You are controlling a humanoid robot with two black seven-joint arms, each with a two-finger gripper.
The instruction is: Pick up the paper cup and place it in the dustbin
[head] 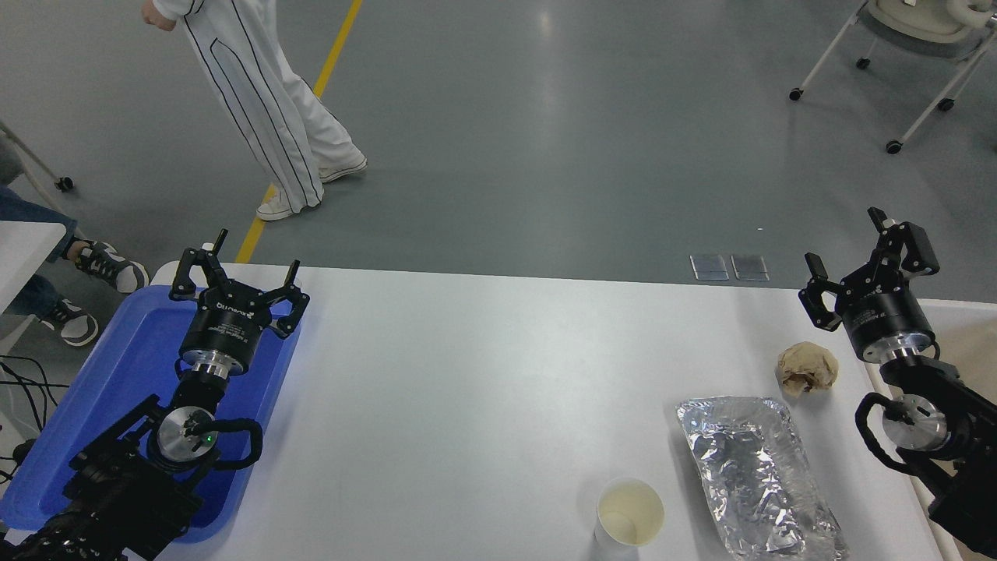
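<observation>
Right tool (pixel 857 261) spread wide, holding nothing; paper cup (pixel 630 512) upright beside foil tray (pixel 755 475); both look empty.

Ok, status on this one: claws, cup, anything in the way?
Both claws, left and right, open, empty. Paper cup upright at near edge, untouched. Foil tray beside it, toward the dustbin.

Bright, even overhead light; sharp.
</observation>
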